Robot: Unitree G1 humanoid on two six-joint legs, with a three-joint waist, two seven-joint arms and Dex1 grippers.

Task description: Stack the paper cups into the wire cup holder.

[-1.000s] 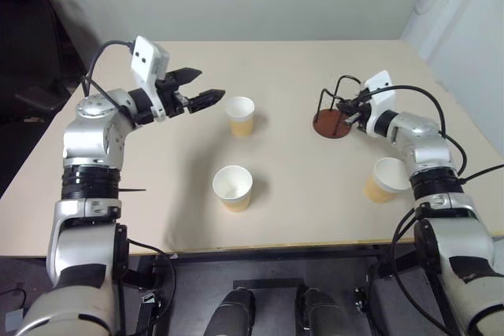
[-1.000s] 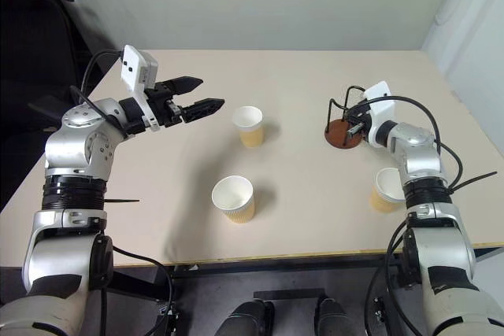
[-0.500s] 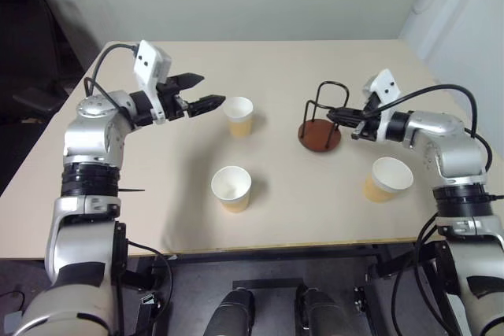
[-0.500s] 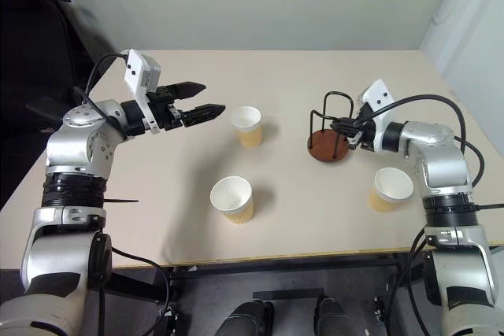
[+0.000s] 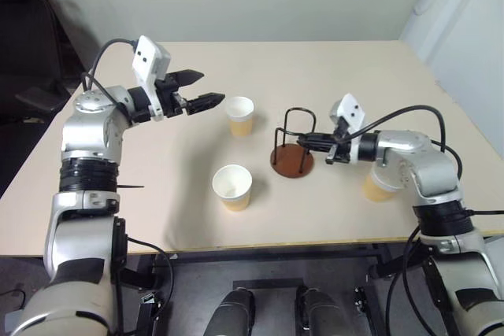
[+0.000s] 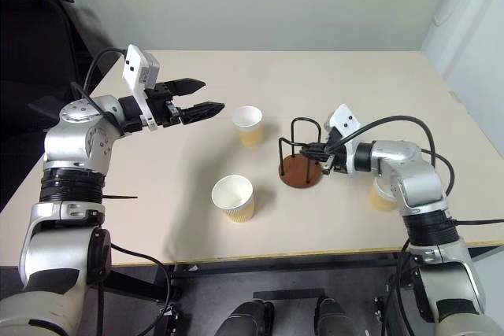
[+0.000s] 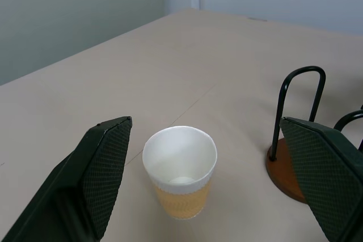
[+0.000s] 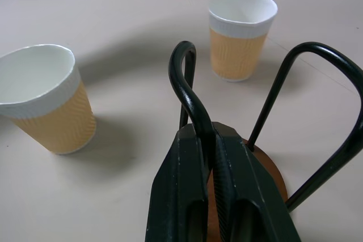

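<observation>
Dragging the wire cup holder (image 5: pixel 292 159) in from the bench's right side, the right tool (image 5: pixel 318 141) pinches one loop, leaving it beside two paper cups (image 5: pixel 232 186); the left tool (image 5: pixel 198 89) hovers spread wide, empty.

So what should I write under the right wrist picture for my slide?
Right gripper shut on a black loop of the brown-based wire cup holder, with two white-rimmed tan paper cups standing beyond.
</observation>
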